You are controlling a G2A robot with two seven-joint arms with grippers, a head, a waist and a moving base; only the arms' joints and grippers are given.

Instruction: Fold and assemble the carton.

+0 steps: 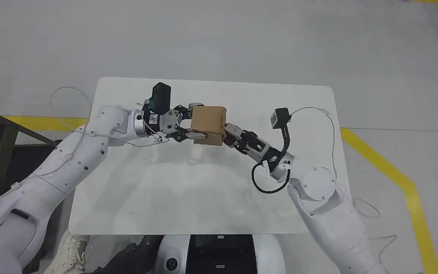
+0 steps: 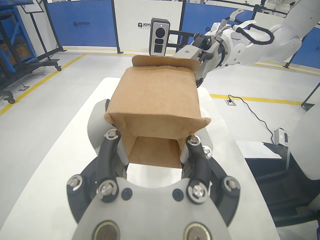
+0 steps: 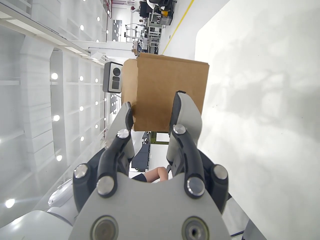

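A brown cardboard carton (image 1: 207,125) hangs above the white table (image 1: 205,192), held between both arms. My left gripper (image 1: 185,128) comes in from the left and is shut on the carton's near end (image 2: 155,93), one finger on each side wall. In the left wrist view the end flaps (image 2: 160,123) are bent over an open end. From the other side, my right gripper (image 1: 230,134) is partly open at the carton's far end. In the right wrist view my right gripper (image 3: 155,106) has one finger (image 3: 185,111) lying over a carton (image 3: 170,88) panel and the other at a corner.
The table's far edge lies just beyond the carton, with bare tabletop (image 1: 191,185) below the arms. A black cable (image 1: 263,179) loops off the right forearm. A yellow floor line (image 1: 383,164) runs past the table's right side.
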